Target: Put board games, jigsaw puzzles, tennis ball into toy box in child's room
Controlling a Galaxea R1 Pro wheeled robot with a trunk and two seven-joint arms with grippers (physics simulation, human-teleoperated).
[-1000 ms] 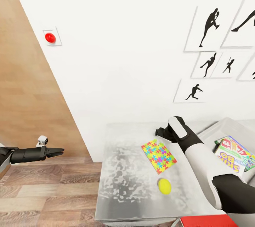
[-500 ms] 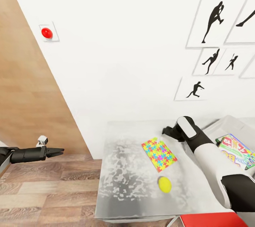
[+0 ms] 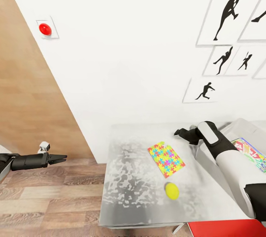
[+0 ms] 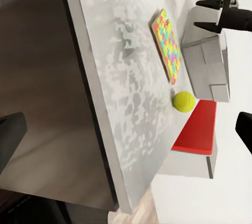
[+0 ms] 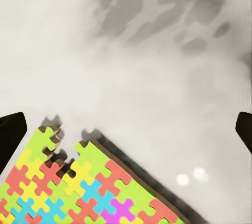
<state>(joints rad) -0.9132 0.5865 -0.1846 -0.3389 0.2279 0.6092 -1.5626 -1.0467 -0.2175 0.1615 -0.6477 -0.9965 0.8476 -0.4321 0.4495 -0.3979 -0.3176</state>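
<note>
A jigsaw puzzle [image 3: 166, 158] [image 4: 168, 43] lies flat mid-table, and the tennis ball [image 3: 171, 190] [image 4: 184, 100] rests just in front of it. The table [image 3: 129, 181] has a mottled white-grey top. At its right end stands the grey toy box [image 3: 245, 128] with a printed board game [image 3: 254, 153] inside. My right gripper [image 3: 180, 132] [image 4: 202, 14] hovers open above the table behind the puzzle, near the wall; its wrist view looks down on the puzzle's corner [image 5: 89, 192]. Off the table's left side, above the floor, my left gripper [image 3: 63, 158] is open and empty.
A white wall with black silhouette pictures [image 3: 223, 11] and a red button [image 3: 45, 29] runs behind the table. A wooden panel [image 3: 26, 100] and plank floor [image 3: 48, 200] lie left. A red flat thing [image 3: 221, 229] [image 4: 197, 127] sits at the table's near edge.
My right arm has swung right and toward the wall, its gripper leaving the puzzle's far corner. The head view has tilted slightly. Puzzle, ball and left arm stay put.
</note>
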